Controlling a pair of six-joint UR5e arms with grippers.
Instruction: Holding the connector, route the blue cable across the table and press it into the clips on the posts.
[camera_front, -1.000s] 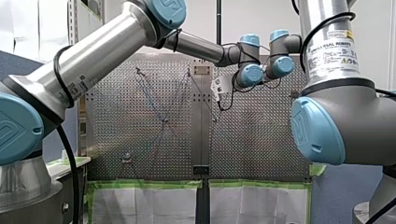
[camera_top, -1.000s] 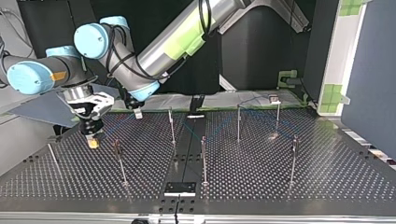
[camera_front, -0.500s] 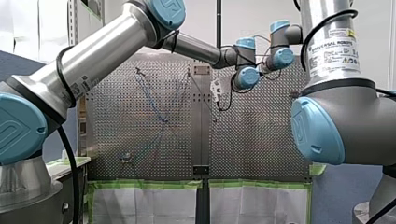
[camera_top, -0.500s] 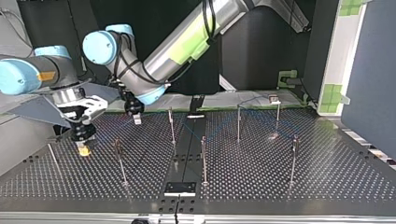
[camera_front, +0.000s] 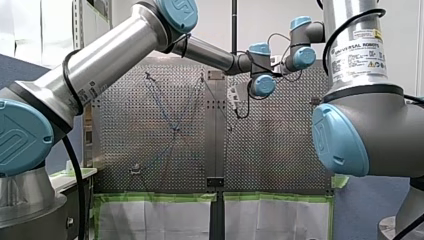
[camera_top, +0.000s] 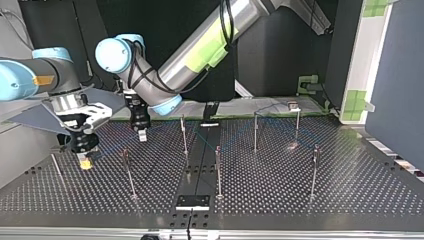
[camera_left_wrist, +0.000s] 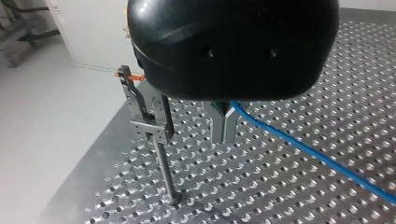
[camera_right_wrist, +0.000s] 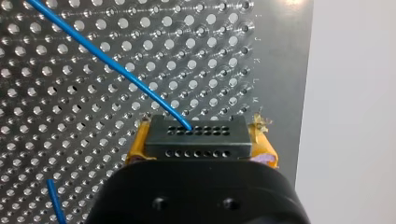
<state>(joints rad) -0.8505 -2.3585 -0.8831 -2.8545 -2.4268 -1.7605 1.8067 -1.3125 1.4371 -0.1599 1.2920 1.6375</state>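
Note:
In the right wrist view my right gripper (camera_right_wrist: 198, 133) is shut with its yellow pads (camera_right_wrist: 262, 148) on a black connector (camera_right_wrist: 195, 144). The blue cable (camera_right_wrist: 112, 67) leaves the connector's front and runs out over the perforated table. In the left wrist view my left gripper (camera_left_wrist: 223, 138) is shut on the blue cable (camera_left_wrist: 308, 149) just above the plate, beside a post with a metal clip (camera_left_wrist: 142, 114). In the top view my right gripper (camera_top: 85, 163) hangs low at the left, and my left gripper (camera_top: 142, 135) is a little to its right and further back.
Several thin posts stand on the table (camera_top: 350, 180) in the top view, among them one (camera_top: 128, 172) near my right gripper and others (camera_top: 218, 170) (camera_top: 314, 170) toward the middle and right. A black plate (camera_top: 192, 201) lies at the near edge. The table's edge lies beside the connector.
My right gripper has risen almost straight up, nearer the top view's camera. My left gripper has shifted slightly nearer too, staying shut on the cable.

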